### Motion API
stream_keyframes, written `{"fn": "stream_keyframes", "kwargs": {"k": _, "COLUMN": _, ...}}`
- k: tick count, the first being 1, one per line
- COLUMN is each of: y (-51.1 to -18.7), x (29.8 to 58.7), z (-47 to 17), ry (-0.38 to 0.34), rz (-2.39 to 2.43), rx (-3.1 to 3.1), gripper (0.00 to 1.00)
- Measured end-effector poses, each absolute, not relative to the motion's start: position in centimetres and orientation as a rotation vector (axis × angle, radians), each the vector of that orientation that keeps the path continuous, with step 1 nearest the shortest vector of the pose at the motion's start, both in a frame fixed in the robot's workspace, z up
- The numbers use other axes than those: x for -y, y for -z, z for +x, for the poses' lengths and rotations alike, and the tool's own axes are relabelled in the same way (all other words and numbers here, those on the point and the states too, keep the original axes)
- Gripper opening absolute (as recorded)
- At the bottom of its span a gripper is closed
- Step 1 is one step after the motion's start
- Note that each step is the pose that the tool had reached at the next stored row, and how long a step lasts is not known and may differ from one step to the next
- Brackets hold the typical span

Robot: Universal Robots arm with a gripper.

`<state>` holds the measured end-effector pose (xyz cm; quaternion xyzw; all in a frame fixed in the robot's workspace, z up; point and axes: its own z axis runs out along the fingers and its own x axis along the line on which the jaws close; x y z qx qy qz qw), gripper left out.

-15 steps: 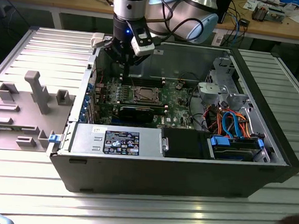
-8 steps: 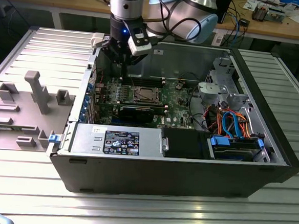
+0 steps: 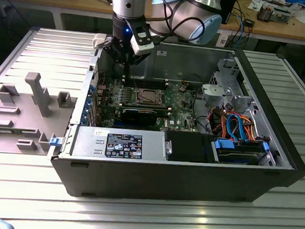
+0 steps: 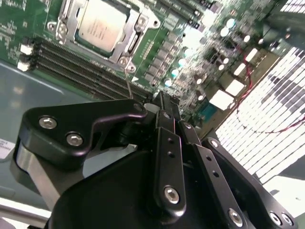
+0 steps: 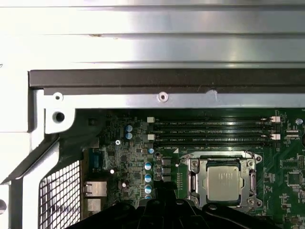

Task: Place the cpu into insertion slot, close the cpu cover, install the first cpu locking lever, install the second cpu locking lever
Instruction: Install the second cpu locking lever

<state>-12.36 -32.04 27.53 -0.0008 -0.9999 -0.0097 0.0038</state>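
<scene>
The cpu (image 4: pixel 101 26) lies in the insertion slot (image 5: pixel 217 154) on the green board, its dull silver top showing through the window of the cpu cover (image 4: pixel 133 39), which lies flat over it. A thin metal lever rod (image 4: pixel 128 86) stands up beside the socket, close to my fingertips. My gripper (image 4: pixel 162 98) hangs shut a little above the board, to the exterior view's left of the cpu (image 3: pixel 147 97), with nothing visibly between the fingers. In the first wrist view the cpu (image 5: pixel 223 183) sits just beyond the gripper (image 5: pixel 164 191).
Long memory slots (image 5: pixel 212 131) run beside the socket. A black graphics card (image 3: pixel 138 113), a power supply (image 3: pixel 119 143) and a drive cage with blue cables (image 3: pixel 235 132) fill the case. The case wall (image 5: pixel 162 78) stands close. A grey fixture tray (image 3: pixel 27 106) lies outside.
</scene>
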Motion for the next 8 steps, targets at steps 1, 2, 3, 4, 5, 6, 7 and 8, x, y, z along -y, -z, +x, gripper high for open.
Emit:
{"fn": "stream_keyframes", "kwargs": {"k": 1, "y": -27.5, "x": 31.9, "z": -12.4, "ry": 0.032, "rz": -0.002, "rx": 3.134, "gripper": 0.11}}
{"fn": "stream_keyframes", "kwargs": {"k": 2, "y": -27.5, "x": 31.7, "z": -12.4, "ry": 0.034, "rz": -0.002, "rx": 3.134, "gripper": 0.11}}
{"fn": "stream_keyframes", "kwargs": {"k": 3, "y": -27.4, "x": 31.4, "z": -12.4, "ry": 0.038, "rz": -0.001, "rx": 3.134, "gripper": 0.11}}
{"fn": "stream_keyframes", "kwargs": {"k": 4, "y": -27.3, "x": 31.1, "z": -12.4, "ry": 0.043, "rz": -0.001, "rx": 3.134, "gripper": 0.11}}
{"fn": "stream_keyframes", "kwargs": {"k": 5, "y": -27.1, "x": 31.0, "z": -12.4, "ry": 0.047, "rz": 0.001, "rx": 3.134, "gripper": 0.11}}
{"fn": "stream_keyframes", "kwargs": {"k": 6, "y": -27.0, "x": 30.9, "z": -12.5, "ry": 0.049, "rz": 0.002, "rx": 3.134, "gripper": 0.11}}
{"fn": "stream_keyframes", "kwargs": {"k": 7, "y": -26.9, "x": 30.7, "z": -12.5, "ry": 0.053, "rz": 0.004, "rx": 3.133, "gripper": 0.11}}
{"fn": "stream_keyframes", "kwargs": {"k": 8, "y": -26.8, "x": 30.6, "z": -12.5, "ry": 0.054, "rz": 0.004, "rx": 3.134, "gripper": 0.11}}
